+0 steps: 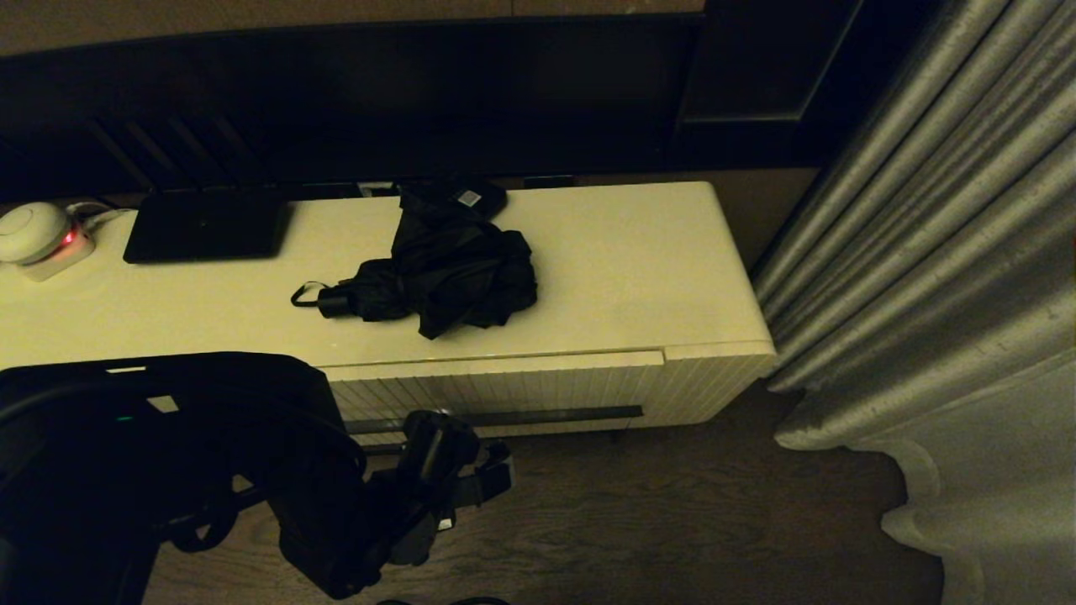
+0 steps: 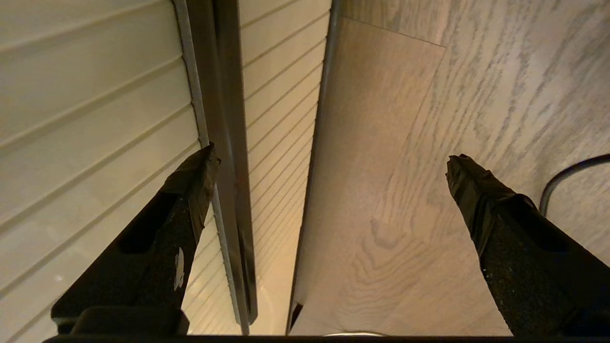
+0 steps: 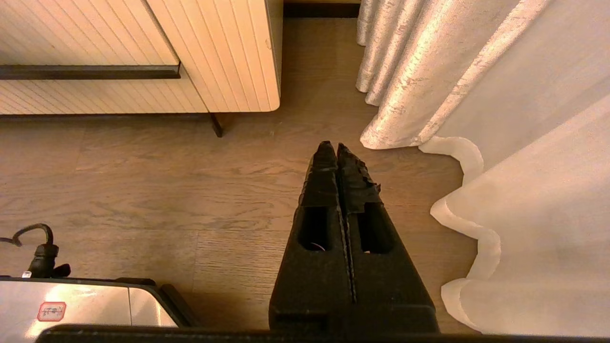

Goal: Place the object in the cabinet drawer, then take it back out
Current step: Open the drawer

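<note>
The black folding umbrella lies bunched on the cream cabinet top, its short handle and wrist loop pointing to the left. Below it is the ribbed cabinet drawer, its front a little proud of the cabinet face, with a long dark bar handle. My left gripper is open just in front of the bar. One fingertip sits beside the bar, which lies inside the gap; the other hangs over the floor. My right gripper is shut and empty above the floor near the curtain.
On the cabinet top stand a flat black device, a white round gadget with a red light and a small black box with a white sticker. A heavy curtain hangs on the right. Wooden floor lies in front.
</note>
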Tool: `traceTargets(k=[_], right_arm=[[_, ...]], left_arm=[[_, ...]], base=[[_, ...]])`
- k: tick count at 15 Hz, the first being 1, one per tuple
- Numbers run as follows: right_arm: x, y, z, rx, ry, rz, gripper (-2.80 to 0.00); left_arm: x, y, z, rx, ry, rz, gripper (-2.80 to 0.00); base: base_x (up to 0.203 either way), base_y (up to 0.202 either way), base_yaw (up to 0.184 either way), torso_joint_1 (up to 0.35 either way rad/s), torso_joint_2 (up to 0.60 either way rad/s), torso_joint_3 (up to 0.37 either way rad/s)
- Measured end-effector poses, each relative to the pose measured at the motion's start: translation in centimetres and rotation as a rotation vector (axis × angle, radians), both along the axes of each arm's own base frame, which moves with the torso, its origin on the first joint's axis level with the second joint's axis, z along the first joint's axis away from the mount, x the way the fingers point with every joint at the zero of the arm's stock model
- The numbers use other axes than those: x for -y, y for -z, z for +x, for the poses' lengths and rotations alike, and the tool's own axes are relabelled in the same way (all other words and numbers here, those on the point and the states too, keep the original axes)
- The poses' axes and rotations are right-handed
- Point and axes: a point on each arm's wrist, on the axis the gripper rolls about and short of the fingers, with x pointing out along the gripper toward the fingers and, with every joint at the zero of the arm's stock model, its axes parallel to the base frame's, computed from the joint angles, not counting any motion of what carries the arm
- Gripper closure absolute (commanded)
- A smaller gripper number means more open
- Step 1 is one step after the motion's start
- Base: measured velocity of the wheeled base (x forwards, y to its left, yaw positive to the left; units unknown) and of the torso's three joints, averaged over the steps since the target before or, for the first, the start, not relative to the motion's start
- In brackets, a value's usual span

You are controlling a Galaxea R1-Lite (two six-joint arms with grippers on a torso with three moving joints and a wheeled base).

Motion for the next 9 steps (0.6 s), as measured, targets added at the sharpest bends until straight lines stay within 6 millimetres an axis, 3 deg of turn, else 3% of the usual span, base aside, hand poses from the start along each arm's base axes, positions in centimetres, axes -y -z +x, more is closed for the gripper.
traceTargets(k=[9], right_arm=[[0.0, 0.0, 0.0, 0.0, 0.0, 0.0, 0.0]], left_arm=[[-0.1, -0.4, 1.4, 0.042, -0.02, -0.022, -2.8]], base=[[0.0, 0.0, 0.0, 0.0, 0.0, 0.0]])
